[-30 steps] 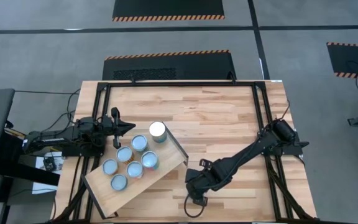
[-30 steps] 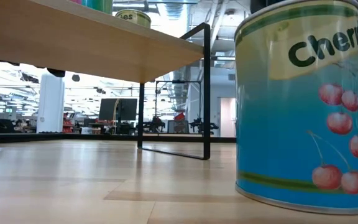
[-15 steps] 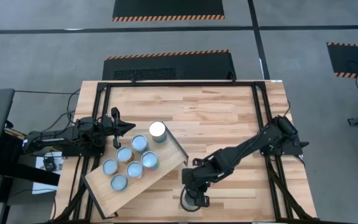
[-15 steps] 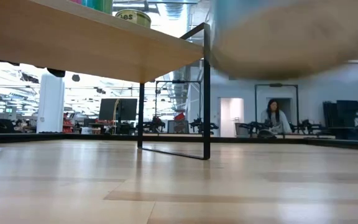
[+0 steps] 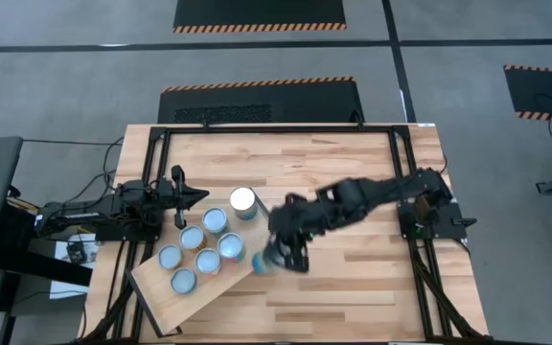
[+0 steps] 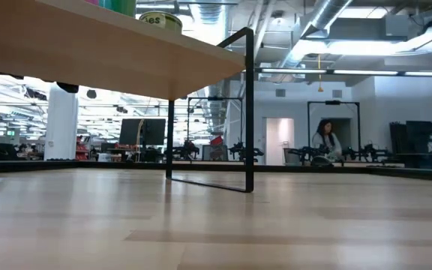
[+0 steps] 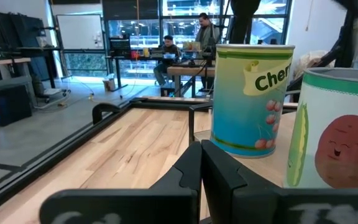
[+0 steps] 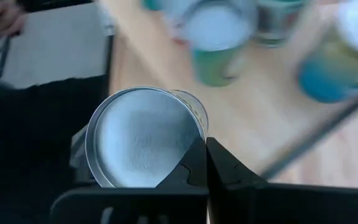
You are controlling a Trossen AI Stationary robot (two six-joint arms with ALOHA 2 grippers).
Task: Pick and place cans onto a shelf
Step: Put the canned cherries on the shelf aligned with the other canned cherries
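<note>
Found the left gripper [image 5: 179, 196] waiting at the table's [image 5: 353, 172] left side, just beside the shelf [image 5: 156, 302], well out of the work.

Counted seven cans [image 5: 208, 261] already on the shelf, packed close toward its back and left side, with bare board left along the front edge and at the right corner by the raised dark end rail.

Caught the right gripper [image 5: 264, 261] at the shelf's right corner near that rail, clamped on a can [image 8: 143, 137] with a pale round top; read the label as teal, probably, given the blur in the overhead view. Could not tell whether the can hung over the board or just off its edge.

Judged the risks from there:
- Clipping the end rail or the board's edge on the way in, and jolting the whole shelf.
- Knocking the nearest standing cans, since so little gap showed between them.
- Letting go with the base half over the edge, and tipping the can onto the table.
- Losing the can from a shallow, off-centre grip.
</note>
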